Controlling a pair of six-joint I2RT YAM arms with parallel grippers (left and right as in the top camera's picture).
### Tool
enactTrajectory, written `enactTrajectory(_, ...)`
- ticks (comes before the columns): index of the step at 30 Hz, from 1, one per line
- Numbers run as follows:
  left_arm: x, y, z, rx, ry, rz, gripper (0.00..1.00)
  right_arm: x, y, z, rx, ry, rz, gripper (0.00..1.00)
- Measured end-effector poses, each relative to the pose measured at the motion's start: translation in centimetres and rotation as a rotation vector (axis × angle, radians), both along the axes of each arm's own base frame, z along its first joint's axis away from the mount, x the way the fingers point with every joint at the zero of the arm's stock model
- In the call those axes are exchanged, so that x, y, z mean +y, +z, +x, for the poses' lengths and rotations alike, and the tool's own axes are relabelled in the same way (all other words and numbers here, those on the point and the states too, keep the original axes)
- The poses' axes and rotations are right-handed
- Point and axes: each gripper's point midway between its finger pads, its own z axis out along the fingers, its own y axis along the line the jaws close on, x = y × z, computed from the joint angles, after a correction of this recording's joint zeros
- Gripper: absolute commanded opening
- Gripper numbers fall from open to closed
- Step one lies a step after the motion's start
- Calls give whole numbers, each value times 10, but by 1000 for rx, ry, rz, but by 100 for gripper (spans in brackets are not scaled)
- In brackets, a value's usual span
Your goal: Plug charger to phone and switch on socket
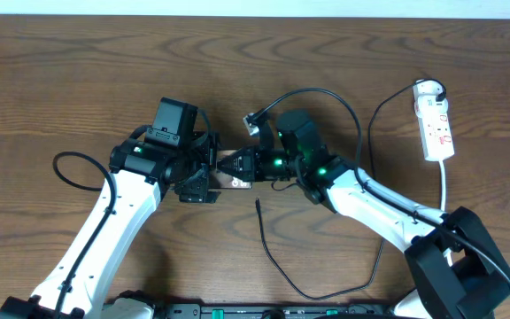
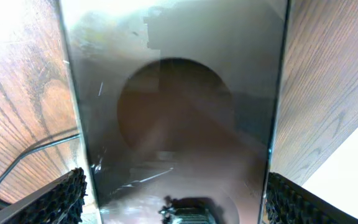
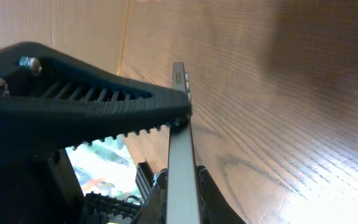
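Status: flat dark glossy phone (image 1: 234, 166) is mid-table between both arms, long thin black charger cable (image 1: 273, 257) lying loose.

Right gripper (image 1: 253, 165) is clamped across the phone's thin edge, which looks solid in the wrist view. Left gripper (image 1: 215, 168) has its ribbed pads (image 2: 67, 199) spread wide down the phone's long sides. Can't tell if they're pressing or just flanking. The charger's small plug tip (image 1: 258, 203) lies on the brown wooden table (image 1: 78, 80) just in front of the phone, not touching it. I'd say the job's barely started. Keep the right pinch steady, back the left straight off so the pads don't drag the phone's sides, then grab the cable right behind the tip. Plenty of bare wood on the left, but the cable's loop lies in front of the right arm, so watch that. Narrow white power strip (image 1: 436, 128) sits well apart at the far right.
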Motion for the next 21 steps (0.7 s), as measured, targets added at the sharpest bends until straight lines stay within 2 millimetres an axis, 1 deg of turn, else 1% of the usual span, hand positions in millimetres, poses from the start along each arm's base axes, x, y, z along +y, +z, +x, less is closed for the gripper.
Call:
enactTrajectory(7, -3, 2, 2, -8, -6, -18, 89, -10, -2, 7, 24, -17, -3, 1)
enactTrajectory(13, -14, 9, 6, -35, -35, -78, 89, -22, -10, 13, 61, -51, -28, 1)
enactTrajectory(18, -26, 20, 12, -101, -121, -141, 89, -37, -18, 20, 104, -88, -55, 1)
enactTrajectory(21, -25, 27, 18, -152, -181, -176, 89, -47, -21, 27, 121, -118, -64, 1)
